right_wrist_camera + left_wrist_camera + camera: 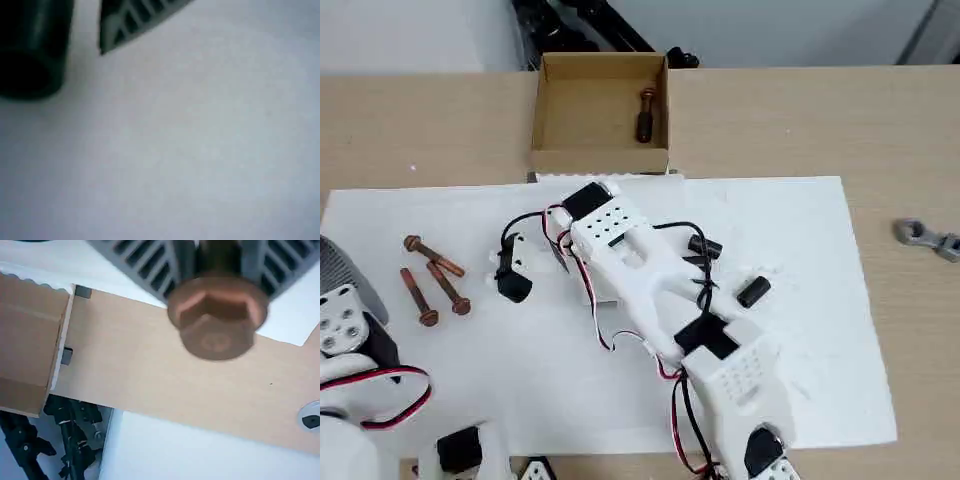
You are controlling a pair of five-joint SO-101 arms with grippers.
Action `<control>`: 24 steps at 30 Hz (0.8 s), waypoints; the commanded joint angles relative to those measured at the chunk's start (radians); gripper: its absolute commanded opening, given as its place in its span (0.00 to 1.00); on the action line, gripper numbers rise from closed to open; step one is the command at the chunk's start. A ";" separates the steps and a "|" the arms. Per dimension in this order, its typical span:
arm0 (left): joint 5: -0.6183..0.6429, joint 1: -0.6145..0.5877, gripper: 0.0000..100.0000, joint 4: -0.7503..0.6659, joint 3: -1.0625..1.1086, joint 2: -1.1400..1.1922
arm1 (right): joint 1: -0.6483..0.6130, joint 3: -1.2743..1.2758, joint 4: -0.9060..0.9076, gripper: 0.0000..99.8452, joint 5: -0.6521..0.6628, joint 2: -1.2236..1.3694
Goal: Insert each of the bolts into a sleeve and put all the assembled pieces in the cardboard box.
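Worktop (420, 130) under white sheet (800, 230), cardboard box (548, 110) at its far edge with one sleeved bolt (646, 115) inside, left end effector (218, 255) clamped on a bolt (217, 320), right end effector (512, 265) over the sheet, grip impossible to tell, three loose bolts (435, 280) and two sleeves (753, 291) on the sheet

We see a light wooden counter (440, 120) with a large white paper sheet (520, 380) spread over its near part. An open brown cardboard box (548, 110) stands toward the counter's far edge, against the sheet's far edge. Inside it, by the right wall, lies a copper-coloured bolt in a dark sleeve (646, 115). Three loose copper-coloured hex bolts (433, 256) lie close together toward the counter's left edge. Two short black cylindrical sleeves (754, 291) lie right of the sheet's middle, beside a white robot arm (640, 265) stretching from the near edge. A second white arm (340, 330) sits at the near left corner. A grey metal wrench (925, 237) lies by the right edge.
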 commanded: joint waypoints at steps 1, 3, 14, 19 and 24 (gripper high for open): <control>-0.006 -0.006 0.01 0.008 -0.001 0.005 | 0.018 -0.034 -0.033 0.15 0.009 0.015; -0.006 -0.006 0.01 0.008 -0.001 0.005 | 0.018 -0.034 -0.036 0.15 0.008 0.028; -0.006 -0.006 0.01 0.008 -0.001 0.005 | 0.018 -0.034 -0.038 0.10 0.003 0.099; -0.006 -0.006 0.01 0.008 -0.001 0.005 | 0.028 -0.034 -0.038 0.01 -0.058 0.093; -0.006 -0.006 0.01 0.008 -0.001 0.005 | 0.082 -0.095 -0.038 0.00 -0.153 0.068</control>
